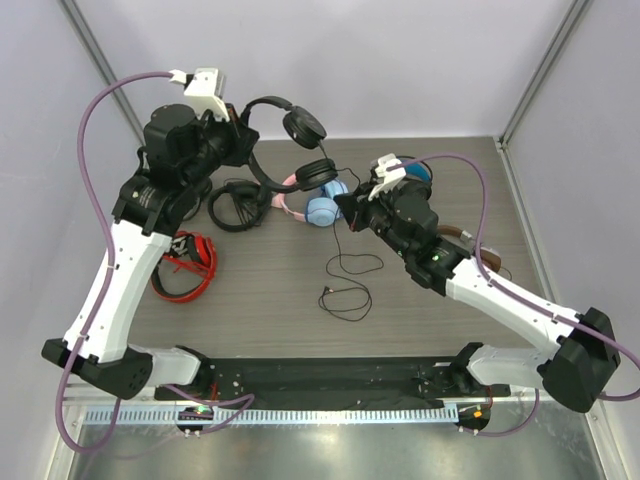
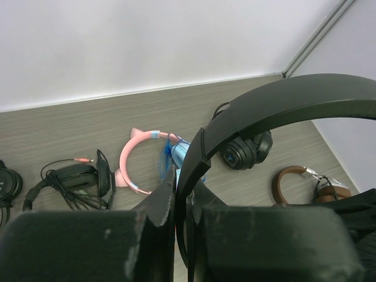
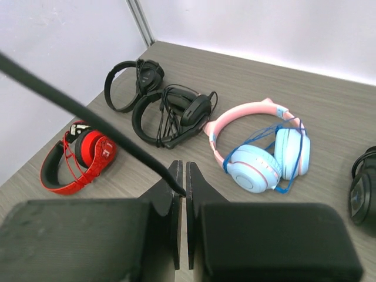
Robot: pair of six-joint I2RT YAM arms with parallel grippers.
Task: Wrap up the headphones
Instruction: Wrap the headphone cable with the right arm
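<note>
The slim black headphones [image 1: 300, 128] hang raised at the back left, and my left gripper [image 1: 240, 130] is shut on their thin headband [image 2: 282, 106]. In the left wrist view the band runs up from between my left gripper's [image 2: 181, 188] closed jaws. One earcup [image 1: 317, 173] hangs lower, and the thin black cable [image 1: 350, 265] drops from it into loose loops on the table. My right gripper [image 1: 345, 205] is at mid-table, shut on that cable [image 3: 88, 114]. In the right wrist view the cable enters my right gripper [image 3: 183, 182] at the tips.
Pink-and-blue headphones [image 1: 315, 205] lie just behind my right gripper. Black headsets [image 1: 235, 205] and a red pair [image 1: 185, 265] lie on the left. A bulky black pair [image 1: 415, 170] and a brown pair [image 1: 470, 245] lie on the right, and walls enclose the table.
</note>
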